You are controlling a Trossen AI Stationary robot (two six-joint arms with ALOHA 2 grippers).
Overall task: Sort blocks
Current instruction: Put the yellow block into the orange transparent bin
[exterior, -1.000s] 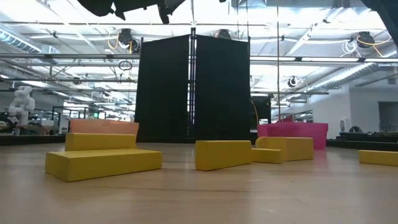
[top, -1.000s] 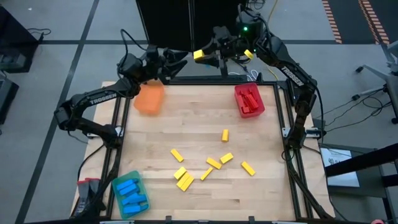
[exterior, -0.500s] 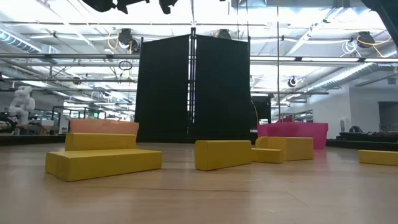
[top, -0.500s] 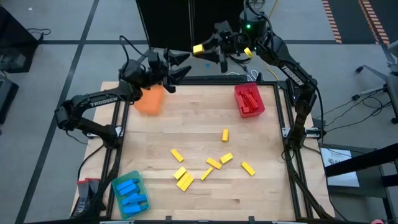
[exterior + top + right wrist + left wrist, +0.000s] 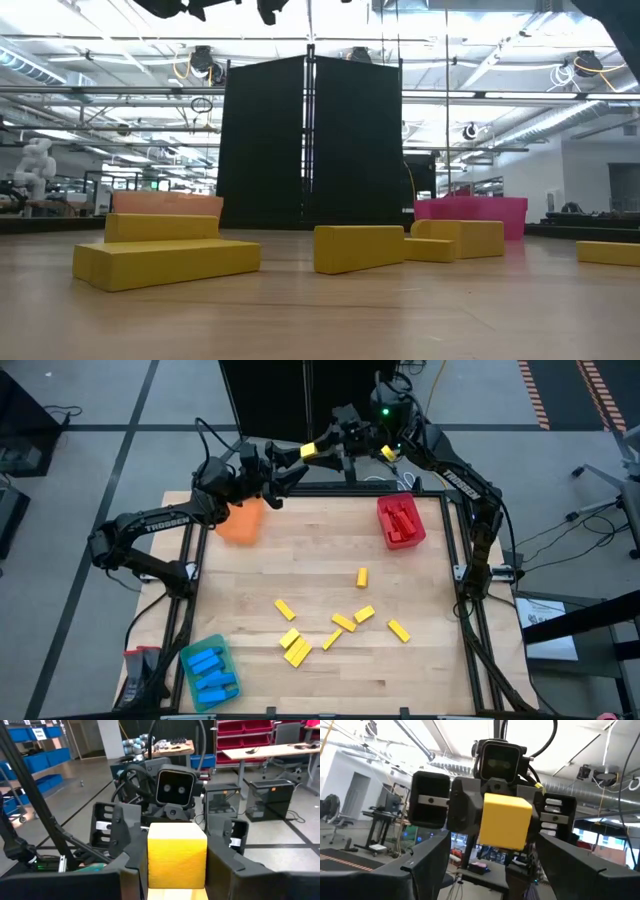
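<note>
One block: a yellow block (image 5: 312, 450) is clamped in the right gripper (image 5: 318, 449), high beyond the table's far edge.
Left gripper: the left gripper (image 5: 285, 468) faces it, fingers spread, empty.
Handling: I judge it light, stiff, smooth; hold its two flat long sides.
Other blocks: yellow blocks (image 5: 342, 622) lie on the table (image 5: 320, 550); the orange tray (image 5: 240, 520) waits near the left arm.
</note>
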